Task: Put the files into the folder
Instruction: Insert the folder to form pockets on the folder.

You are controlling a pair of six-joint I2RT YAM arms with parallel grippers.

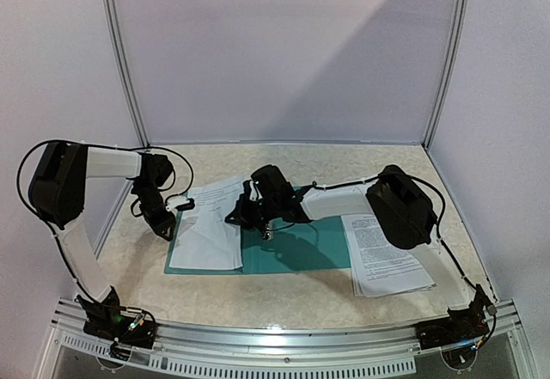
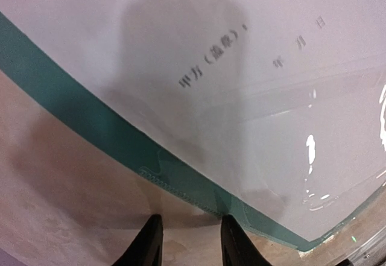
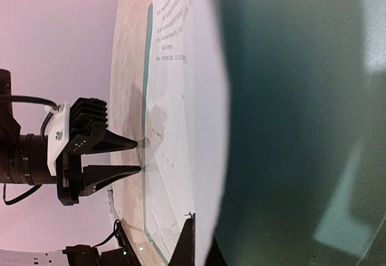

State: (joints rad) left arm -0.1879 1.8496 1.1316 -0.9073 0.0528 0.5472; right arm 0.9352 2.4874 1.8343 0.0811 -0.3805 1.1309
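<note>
Left fingers (image 2: pixel 151 245) parted, tips at the folder (image 2: pixel 72 97) edge.

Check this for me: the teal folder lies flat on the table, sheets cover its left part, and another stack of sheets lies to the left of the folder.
One point is wrong. The other stack of sheets lies to the right of the folder, not the left, as the top external view shows. The folder does lie flat on the table, and sheets cover its left part.

Lab test booth: white wall panels (image 1: pixel 275 52), aluminium rail (image 1: pixel 284 345).
</note>
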